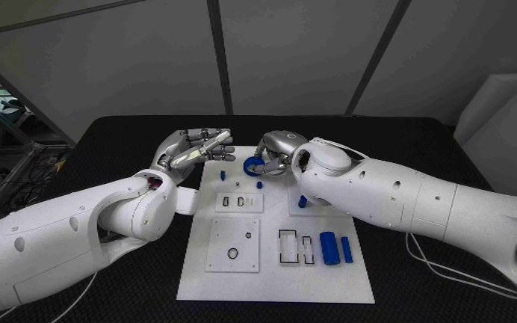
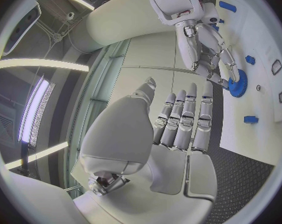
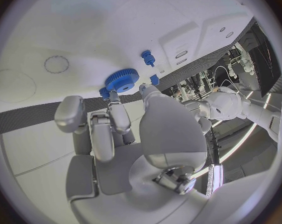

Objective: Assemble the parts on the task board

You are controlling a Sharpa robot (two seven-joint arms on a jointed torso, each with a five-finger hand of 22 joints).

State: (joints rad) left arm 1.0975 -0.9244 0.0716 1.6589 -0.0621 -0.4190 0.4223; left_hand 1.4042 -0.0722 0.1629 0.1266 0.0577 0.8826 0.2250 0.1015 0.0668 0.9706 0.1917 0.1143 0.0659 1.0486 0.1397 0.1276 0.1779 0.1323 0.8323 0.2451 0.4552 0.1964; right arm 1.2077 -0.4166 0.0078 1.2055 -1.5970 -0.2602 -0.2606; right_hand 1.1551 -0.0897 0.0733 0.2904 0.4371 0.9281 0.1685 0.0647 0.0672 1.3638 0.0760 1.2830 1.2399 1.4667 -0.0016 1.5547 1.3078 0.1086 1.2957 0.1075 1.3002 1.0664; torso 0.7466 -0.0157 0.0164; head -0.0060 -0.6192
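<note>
The white task board [image 1: 323, 282] lies in the middle of the black table. At its far end my right hand [image 1: 278, 149] pinches a blue gear [image 1: 254, 164] between thumb and fingertips. The right wrist view shows that gear [image 3: 122, 79] at the fingertips of my right hand [image 3: 135, 134], close over the board. I cannot tell whether it touches the board. My left hand [image 1: 194, 151] hovers just left of the board's far corner, fingers straight and apart, holding nothing. The left wrist view shows my left hand [image 2: 178, 124], the gear [image 2: 235, 83] and my right hand [image 2: 206, 50].
Small blue pegs [image 1: 223, 176] [image 1: 260, 185] [image 1: 302, 201] stand on the board near the gear. Two blue cylinders [image 1: 329, 248] [image 1: 347, 249] lie by rectangular slots at the board's near right. A ring recess [image 1: 231, 253] sits at the near left.
</note>
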